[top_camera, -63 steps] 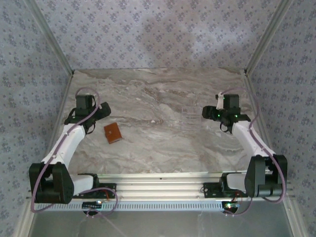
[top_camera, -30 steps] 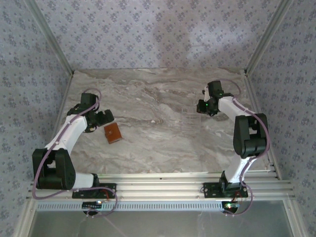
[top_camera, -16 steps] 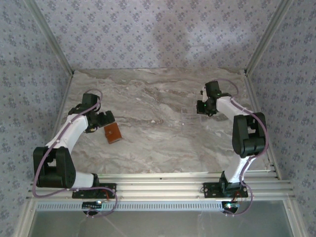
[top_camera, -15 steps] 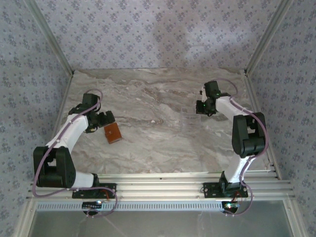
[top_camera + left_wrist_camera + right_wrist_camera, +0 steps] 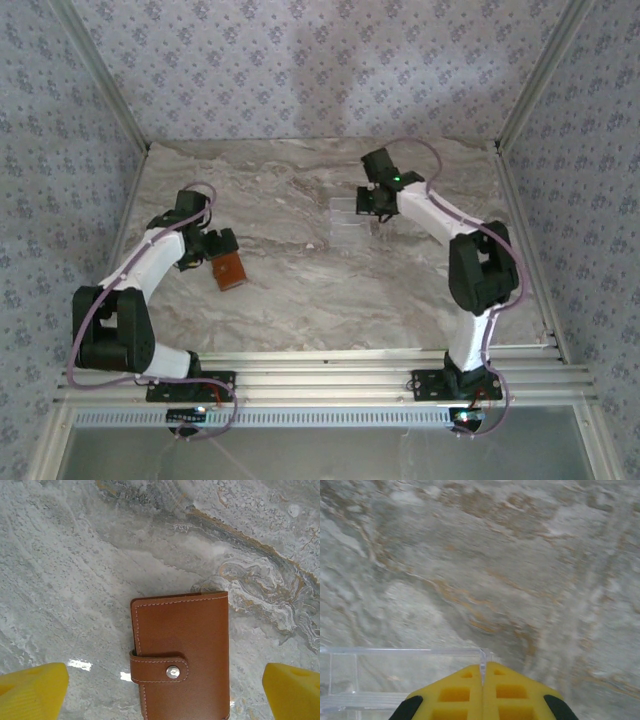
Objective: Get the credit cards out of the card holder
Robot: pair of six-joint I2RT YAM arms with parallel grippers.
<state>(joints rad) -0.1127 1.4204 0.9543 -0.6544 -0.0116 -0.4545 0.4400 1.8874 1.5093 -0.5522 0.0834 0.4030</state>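
Closed brown leather snap wallet (image 5: 180,645) at nine o'clock on marble table (image 5: 300,300); left gripper (image 5: 162,680) fingers (image 5: 30,687) spread either side. Right gripper (image 5: 484,672) pinches clear plastic rack (image 5: 395,651) wall.

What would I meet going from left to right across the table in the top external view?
Card holder → clear plastic rack → right gripper, jaws shut on the rack's edge. The left gripper overlaps the card holder, so it is left unplaced.

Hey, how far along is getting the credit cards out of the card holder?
Done: nothing yet; the card holder lies closed, its tab snapped. In hand: the left pincer hangs open over it; the right pincer is shut on the clear rack. Remaining: unsnap, open, pull out cards.
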